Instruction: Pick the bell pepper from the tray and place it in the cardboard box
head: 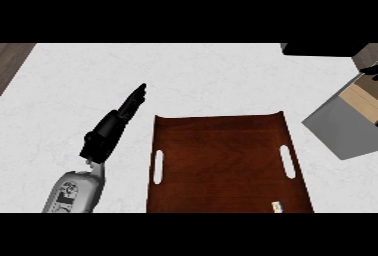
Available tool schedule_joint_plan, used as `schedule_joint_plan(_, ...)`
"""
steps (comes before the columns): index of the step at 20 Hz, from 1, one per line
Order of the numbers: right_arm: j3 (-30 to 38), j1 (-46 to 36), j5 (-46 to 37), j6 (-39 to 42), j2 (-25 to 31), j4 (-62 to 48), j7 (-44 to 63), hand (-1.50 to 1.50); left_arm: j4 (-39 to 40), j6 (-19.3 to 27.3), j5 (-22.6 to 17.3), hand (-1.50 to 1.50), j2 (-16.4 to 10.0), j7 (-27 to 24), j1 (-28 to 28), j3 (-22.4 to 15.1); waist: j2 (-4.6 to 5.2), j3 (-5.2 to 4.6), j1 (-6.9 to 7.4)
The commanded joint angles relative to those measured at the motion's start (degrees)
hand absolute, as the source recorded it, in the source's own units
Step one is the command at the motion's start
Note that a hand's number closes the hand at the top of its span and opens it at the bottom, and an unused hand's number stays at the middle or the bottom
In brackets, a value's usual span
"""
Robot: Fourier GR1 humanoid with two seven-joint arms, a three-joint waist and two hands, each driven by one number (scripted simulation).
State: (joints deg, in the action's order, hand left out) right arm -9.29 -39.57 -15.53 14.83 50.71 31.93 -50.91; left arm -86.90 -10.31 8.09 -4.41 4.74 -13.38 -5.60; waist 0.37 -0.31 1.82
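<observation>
Left hand (pixel 111 132) rests open left of the tray (pixel 221 170). No pepper lies on the tray, so picking seems done; placing in the box (pixel 341 127) is unconfirmed.

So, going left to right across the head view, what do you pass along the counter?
Black left hand, open with straight fingers → dark brown wooden tray with two slot handles → grey-walled cardboard box, cut off by the right edge.

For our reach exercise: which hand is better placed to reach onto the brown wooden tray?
Left. The black left hand, fingers straight, hangs just beside the left edge of the brown wooden tray; no right hand shows plainly.
</observation>
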Motion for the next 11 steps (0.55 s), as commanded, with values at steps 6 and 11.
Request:
schedule_joint_plan(6, 10.87, -4.74, 14.39, 14.51, -3.26, -9.94, -0.35, -1.5, -0.17, -0.04, 0.3, 0.0, 0.63, -0.1, 0.71, -0.76, 0.26, 0.49, -0.11)
schedule_joint_plan(11, 15.8, -6.53, 20.99, 24.22, 0.68, -15.72, 4.12, -1.5, -1.72, 0.55, 1.25, 0.0, 0.56, -0.51, 1.08, -1.26, 0.7, 0.64, 0.89)
